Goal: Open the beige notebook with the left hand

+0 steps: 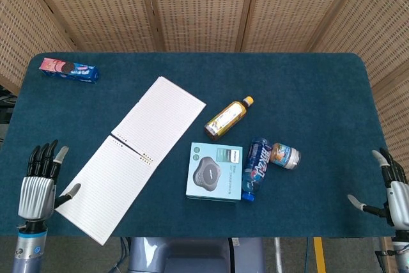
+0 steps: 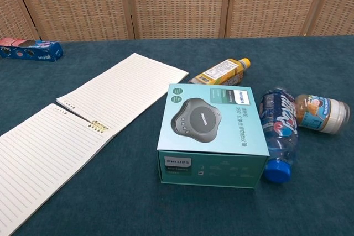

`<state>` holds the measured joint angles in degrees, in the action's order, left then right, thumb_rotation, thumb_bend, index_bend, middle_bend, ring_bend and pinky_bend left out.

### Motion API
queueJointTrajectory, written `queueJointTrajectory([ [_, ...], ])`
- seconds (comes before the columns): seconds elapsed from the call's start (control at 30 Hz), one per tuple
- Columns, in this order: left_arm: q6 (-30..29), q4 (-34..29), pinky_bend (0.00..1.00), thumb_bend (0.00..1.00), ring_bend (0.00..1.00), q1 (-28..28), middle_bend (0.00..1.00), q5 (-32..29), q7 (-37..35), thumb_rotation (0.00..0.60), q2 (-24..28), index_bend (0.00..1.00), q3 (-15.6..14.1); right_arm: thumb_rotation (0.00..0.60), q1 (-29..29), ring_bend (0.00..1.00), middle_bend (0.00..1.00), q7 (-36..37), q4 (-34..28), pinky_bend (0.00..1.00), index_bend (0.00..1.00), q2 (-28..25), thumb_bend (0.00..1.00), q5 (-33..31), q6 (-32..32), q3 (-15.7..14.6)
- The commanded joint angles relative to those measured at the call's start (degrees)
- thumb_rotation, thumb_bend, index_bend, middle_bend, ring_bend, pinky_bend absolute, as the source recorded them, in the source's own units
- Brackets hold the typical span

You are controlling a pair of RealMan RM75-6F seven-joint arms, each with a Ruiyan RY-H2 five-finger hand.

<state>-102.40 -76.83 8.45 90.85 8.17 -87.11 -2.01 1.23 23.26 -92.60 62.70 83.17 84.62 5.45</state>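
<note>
Left hand [image 1: 37,187] is at the near left corner of the surface [image 1: 307,87], fingers straight and spread, thumb sticking out toward the notebook, holding nothing. It's just beside the near page's outer edge; the thumb tip overlaps the paper in the head view, but can't tell from there if it actually touches it. It doesn't show in the chest view at all.

So the beige notebook [image 1: 134,156] is lying wide open and flat on the left half of the surface, lined pages facing up. The spread's long axis runs diagonally, from the near left corner up toward the middle of the far side. The spiral binding crosses it about halfway, with one page toward the back and the other reaching the front edge, where its corner pokes slightly past the surface rim.

Right hand [image 1: 391,190] is way off at the near right edge, fingers apart, nothing in it.

Other stuff: a teal Philips box [image 2: 206,135] sits near the middle, just right of the notebook. A blue bottle [image 2: 277,131] lies on its side right against the box, and a small jar [image 2: 322,113] lies tipped over beside that. A yellow bottle [image 2: 220,71] lies behind the box, cap pointing right and back. Cookie pack [image 1: 69,70] is at the far left corner, well apart from everything.
</note>
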Motion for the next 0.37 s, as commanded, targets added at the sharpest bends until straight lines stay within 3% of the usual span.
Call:
queueJointTrajectory([
  [0.03, 0.24, 0.01, 0.02, 0.01, 0.0, -0.26, 0.0, 0.36, -0.14, 0.6, 0.09, 0.0, 0.15, 0.6, 0.0, 0.0, 0.0, 0.03, -0.05, 0.0, 0.03, -0.08, 0.05, -0.07, -0.04, 0.02],
  [0.37, 0.98, -0.11, 0.02, 0.01, 0.0, -1.09, 0.0, 1.38, 0.18, 0.6, 0.02, 0.0, 1.15, 0.6, 0.02, 0.0, 0.0, 0.01, 0.12, 0.0, 0.03, -0.06, 0.05, 0.1, -0.09, -0.09],
])
